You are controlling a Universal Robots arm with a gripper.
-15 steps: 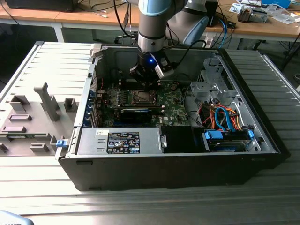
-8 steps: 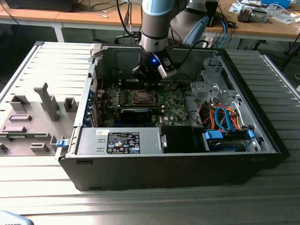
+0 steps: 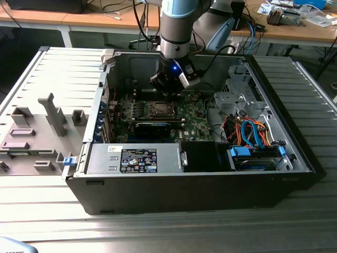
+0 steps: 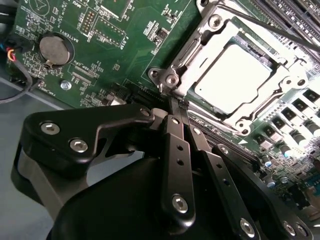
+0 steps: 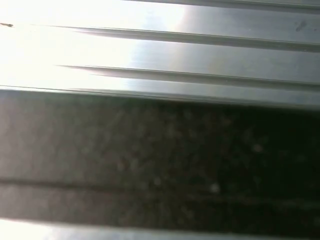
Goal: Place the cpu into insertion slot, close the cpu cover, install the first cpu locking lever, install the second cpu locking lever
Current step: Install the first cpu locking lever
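In the second wrist view the gripper (image 4: pixel 181 106) is nearest, fingers pressed together with nothing between them, tips at the socket's corner. Just beyond, the cpu (image 4: pixel 233 76) lies flat in the slot (image 4: pixel 176 64), framed by the cover (image 4: pixel 272 86), which looks lowered over it. A thin lever (image 4: pixel 265 25) crosses the far edge, seemingly unlatched. I judge the lever step is in hand; it calls for a precise hooking push.
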